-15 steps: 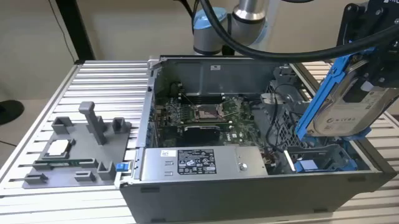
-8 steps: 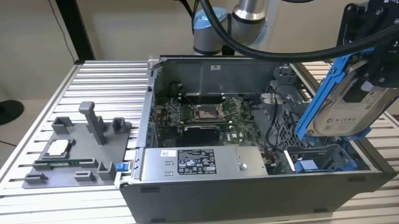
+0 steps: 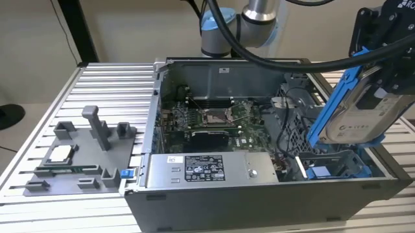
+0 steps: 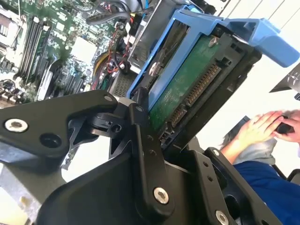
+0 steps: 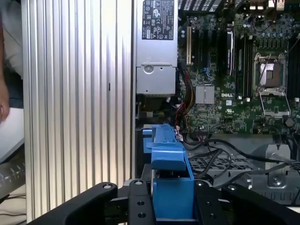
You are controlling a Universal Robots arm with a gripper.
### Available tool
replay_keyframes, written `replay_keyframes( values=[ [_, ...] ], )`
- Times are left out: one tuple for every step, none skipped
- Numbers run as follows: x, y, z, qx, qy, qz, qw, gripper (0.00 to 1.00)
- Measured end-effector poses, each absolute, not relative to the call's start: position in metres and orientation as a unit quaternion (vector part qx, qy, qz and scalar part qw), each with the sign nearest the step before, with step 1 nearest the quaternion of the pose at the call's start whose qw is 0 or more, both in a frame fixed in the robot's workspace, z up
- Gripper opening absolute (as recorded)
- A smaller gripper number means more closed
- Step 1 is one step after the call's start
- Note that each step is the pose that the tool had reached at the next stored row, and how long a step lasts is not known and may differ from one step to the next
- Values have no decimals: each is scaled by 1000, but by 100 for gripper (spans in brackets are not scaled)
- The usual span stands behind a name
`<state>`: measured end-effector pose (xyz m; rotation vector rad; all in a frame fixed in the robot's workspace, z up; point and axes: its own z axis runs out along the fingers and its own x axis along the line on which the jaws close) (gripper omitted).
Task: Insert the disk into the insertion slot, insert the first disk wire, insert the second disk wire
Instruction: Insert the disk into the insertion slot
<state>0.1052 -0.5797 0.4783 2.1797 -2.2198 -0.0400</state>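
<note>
Over the ribbed aluminium bench (image 3: pixel 110 82), the open grey metal computer case (image 3: pixel 259 204) and its blue-railed grey insertion slot (image 3: pixel 337 164), the silver-grey, white-labelled disk (image 3: pixel 362 119) in a bright blue plastic carrier (image 3: pixel 329 104) is hanging tilted, clamped by the gripper's (image 3: pixel 381 91) black fingers (image 4: pixel 140 126).

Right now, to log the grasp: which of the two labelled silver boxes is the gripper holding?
The disk in its blue carrier, tilted above the case; the power supply lies inside it.
</note>
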Motion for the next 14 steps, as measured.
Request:
replay_keyframes(
  values=[
    [106,-580,476,701,-713,-13,15,0],
    [107,-580,475,701,-713,-13,15,0],
    [107,-580,473,701,-713,-13,15,0],
    [108,-580,471,701,-713,-13,15,0],
    [109,-580,469,701,-713,-13,15,0],
    [109,-580,467,701,-713,-13,15,0],
    [110,-580,466,700,-713,-13,15,0],
    [110,-580,464,701,-713,-13,15,0],
    [110,-580,463,700,-713,-13,15,0],
    [111,-580,462,700,-713,-13,15,0],
    [111,-580,461,700,-713,-13,15,0],
    [111,-580,461,700,-713,-13,15,0],
    [111,-580,461,700,-713,-13,15,0],
    [111,-580,461,701,-713,-13,15,0]
  ],
)
